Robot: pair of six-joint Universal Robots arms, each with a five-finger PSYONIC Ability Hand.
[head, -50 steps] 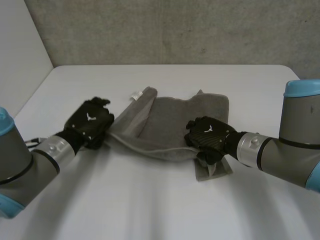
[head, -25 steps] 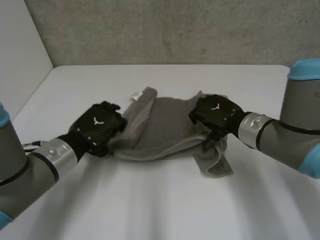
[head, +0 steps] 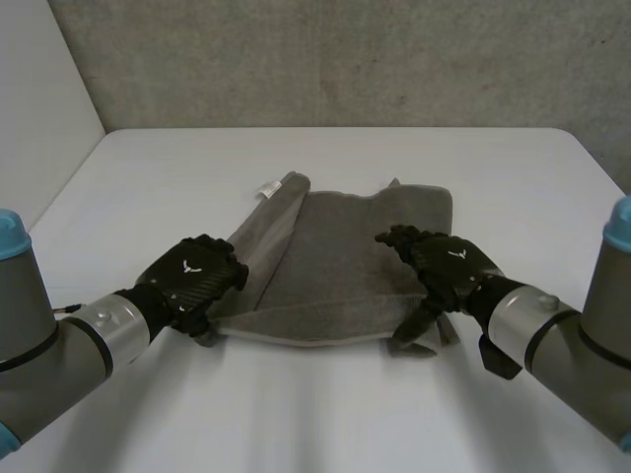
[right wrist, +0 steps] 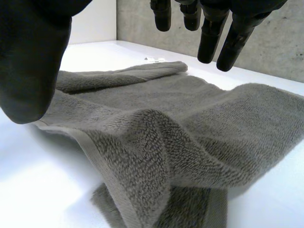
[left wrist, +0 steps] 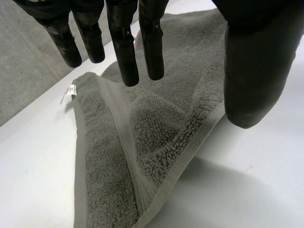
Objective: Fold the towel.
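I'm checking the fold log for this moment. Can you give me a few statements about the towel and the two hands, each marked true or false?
1. The grey towel lies on the white table. True.
2. The left hand pinches the towel's near left corner. False: it is at that corner with straight fingers, holding nothing.
3. A white tag sits at the towel's far left corner. True.
4. The right hand is at the towel's far edge. False: it is at the near right corner, open.
5. The towel lies flat everywhere. False: its near right corner is bunched and folded under.
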